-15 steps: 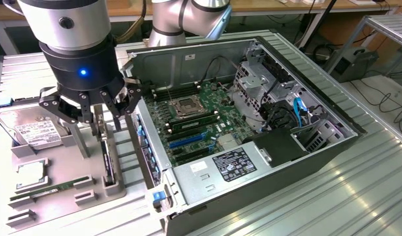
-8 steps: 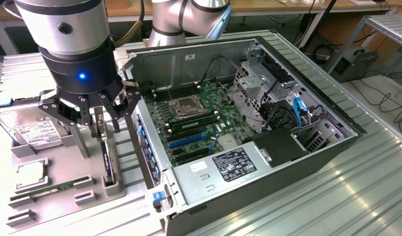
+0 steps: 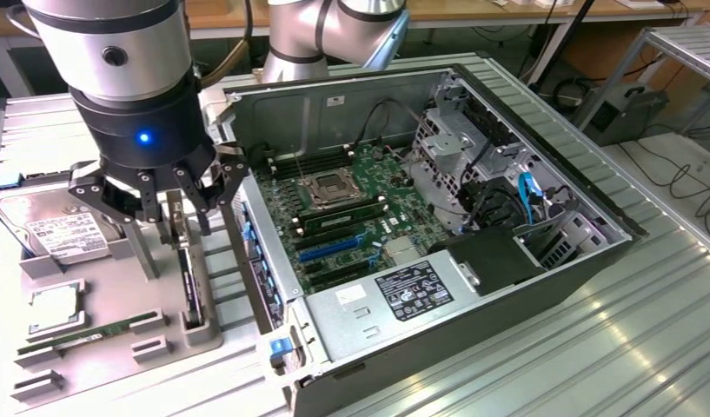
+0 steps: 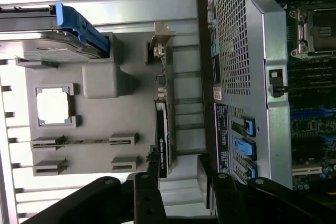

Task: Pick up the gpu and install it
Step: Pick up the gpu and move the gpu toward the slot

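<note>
The gpu (image 3: 190, 282) is a slim black card standing on its edge in a slot of the grey holder tray (image 3: 111, 356), at the exterior view's left of the open computer case. In the wrist view the gpu (image 4: 162, 140) runs lengthwise with its silvery bracket (image 4: 159, 39) at the far end. My gripper (image 3: 181, 208) hangs just above the card's upper end, open. Seen from the wrist, my gripper (image 4: 178, 184) has one finger on each side of the card's line. The card sits nearer one finger, with nothing gripped.
The tray also holds a hard drive (image 3: 59, 230), a CPU (image 3: 53, 304) and a green RAM stick (image 3: 82, 334). The open case (image 3: 587, 252) lies on its side with the motherboard (image 3: 343, 217) and its blue slots exposed. The case's rear wall (image 4: 241, 51) stands close beside the card.
</note>
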`<state>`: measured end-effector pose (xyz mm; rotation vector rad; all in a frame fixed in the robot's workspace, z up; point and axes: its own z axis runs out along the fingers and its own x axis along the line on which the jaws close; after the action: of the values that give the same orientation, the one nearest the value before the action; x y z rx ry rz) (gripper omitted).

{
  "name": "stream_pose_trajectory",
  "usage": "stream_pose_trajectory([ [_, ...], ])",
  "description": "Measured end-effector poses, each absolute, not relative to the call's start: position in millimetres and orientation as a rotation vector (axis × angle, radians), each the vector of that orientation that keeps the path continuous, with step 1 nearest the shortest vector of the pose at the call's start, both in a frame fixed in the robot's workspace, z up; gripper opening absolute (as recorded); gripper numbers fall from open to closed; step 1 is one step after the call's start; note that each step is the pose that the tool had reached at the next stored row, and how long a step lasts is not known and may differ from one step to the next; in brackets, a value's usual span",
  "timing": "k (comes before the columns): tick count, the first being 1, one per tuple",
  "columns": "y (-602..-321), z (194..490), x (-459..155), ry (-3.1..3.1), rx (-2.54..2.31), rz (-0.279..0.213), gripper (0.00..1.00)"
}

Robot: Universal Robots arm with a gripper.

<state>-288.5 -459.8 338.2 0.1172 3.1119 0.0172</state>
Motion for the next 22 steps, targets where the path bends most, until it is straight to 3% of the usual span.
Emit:
stream_pose_trajectory([
  [22,-453,322,-293,3.112,0.117,0.016,0.42],
])
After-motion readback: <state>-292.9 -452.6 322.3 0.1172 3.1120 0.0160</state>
